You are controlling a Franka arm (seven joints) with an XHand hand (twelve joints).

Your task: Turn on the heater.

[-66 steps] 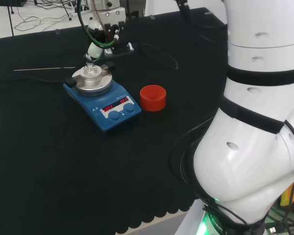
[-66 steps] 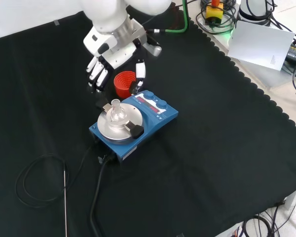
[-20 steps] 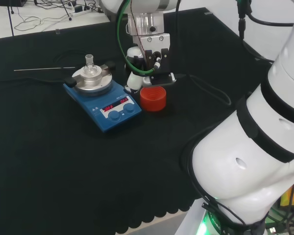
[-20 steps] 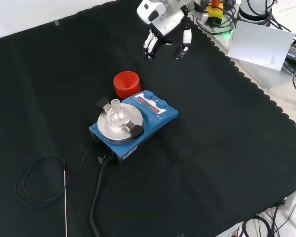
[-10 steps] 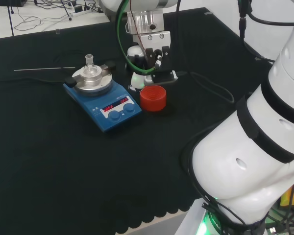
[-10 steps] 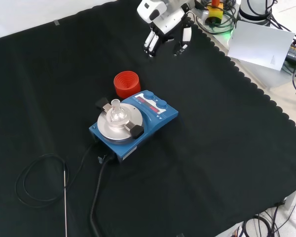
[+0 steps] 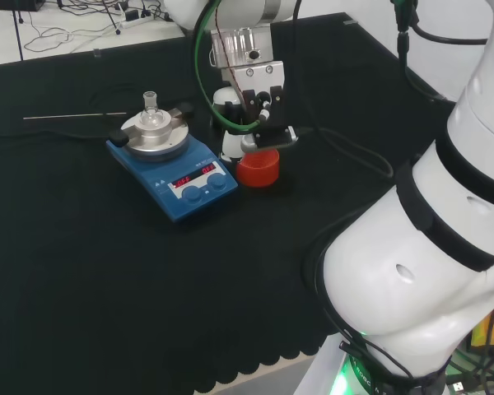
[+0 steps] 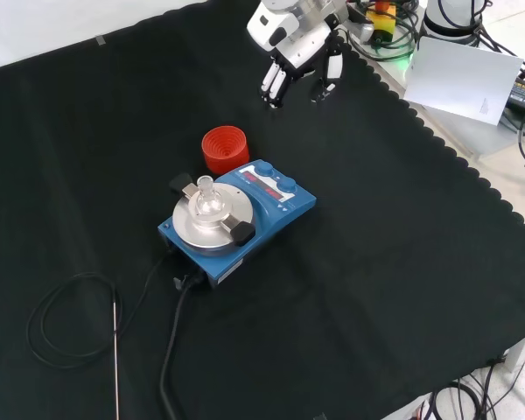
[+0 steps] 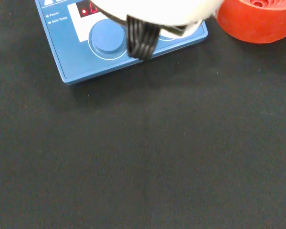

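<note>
The hand (image 8: 299, 54) is hanging above the cloth (image 8: 402, 262) in the front view, fingers (image 8: 272, 83) pointing down and relaxed — holding nothing, well apart from the heater (image 8: 236, 219). The heater is sitting mid-cloth, a small glass flask (image 8: 208, 199) standing on its plate, a red ribbed ring (image 8: 225, 148) just beside it. Its panel is showing OFF in red.

The print "Safe Temp" on the heater (image 9: 115, 40) can be made out.

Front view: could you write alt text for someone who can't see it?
A blue heater sits mid-cloth with a small glass flask on its round metal plate and a red ribbed ring just behind it. The robot hand hangs above the cloth's far side, fingers relaxed, touching nothing.
</note>
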